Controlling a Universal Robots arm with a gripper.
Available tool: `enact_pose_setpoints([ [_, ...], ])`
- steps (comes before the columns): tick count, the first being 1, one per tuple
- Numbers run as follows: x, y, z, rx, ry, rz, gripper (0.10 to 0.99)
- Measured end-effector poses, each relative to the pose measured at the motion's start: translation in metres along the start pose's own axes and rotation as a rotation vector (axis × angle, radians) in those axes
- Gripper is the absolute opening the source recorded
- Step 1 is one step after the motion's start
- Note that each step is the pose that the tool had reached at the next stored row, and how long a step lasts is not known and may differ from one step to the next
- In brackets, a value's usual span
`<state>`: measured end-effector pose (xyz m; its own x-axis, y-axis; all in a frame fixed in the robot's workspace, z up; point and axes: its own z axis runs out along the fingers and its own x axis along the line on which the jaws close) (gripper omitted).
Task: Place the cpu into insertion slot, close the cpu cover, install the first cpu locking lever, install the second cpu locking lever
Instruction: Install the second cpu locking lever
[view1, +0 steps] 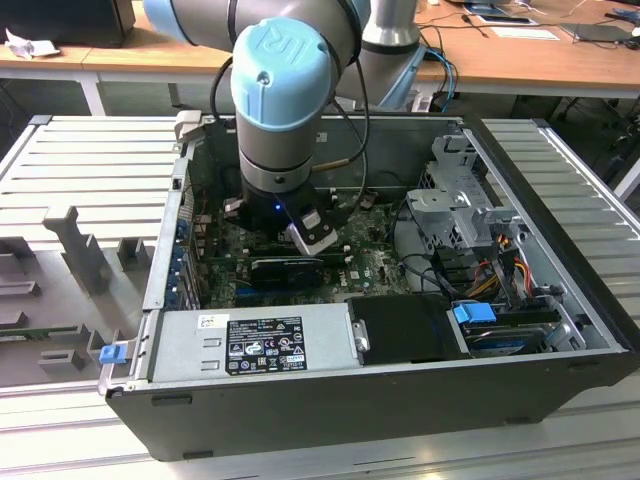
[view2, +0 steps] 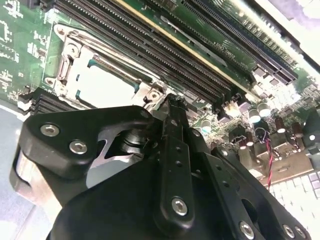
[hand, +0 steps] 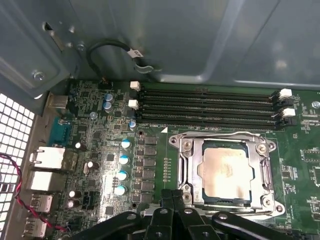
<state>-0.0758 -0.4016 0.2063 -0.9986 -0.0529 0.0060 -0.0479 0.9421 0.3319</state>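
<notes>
Cpu (hand: 224, 172) in insertion slot (hand: 187, 170), under cpu cover (hand: 262, 172), beside memory slots (hand: 210, 106)

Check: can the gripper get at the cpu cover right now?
Probably yes. The gripper sits right at the edge of the cpu cover, which lies closed over the cpu, with nothing between them.

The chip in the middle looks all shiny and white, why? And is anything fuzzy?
In both wrist views, light glares off the cpu metal top, washing it pale inside the cpu cover. In the second wrist view, the gripper sits close to the camera and looks dark and soft. In the exterior view, the case interior lies in shadow under the arm.
</notes>
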Motion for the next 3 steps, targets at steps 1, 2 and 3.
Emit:
enact_pose_setpoints([
  [1,0.0000,0.0005,-0.0014,0.000,0.0000,0.000,0.106],
  [2,0.0000,0.0010,-0.0028,0.000,0.0000,0.000,0.106],
  [3,0.0001,0.0021,-0.0059,0.000,0.0000,0.000,0.106],
])
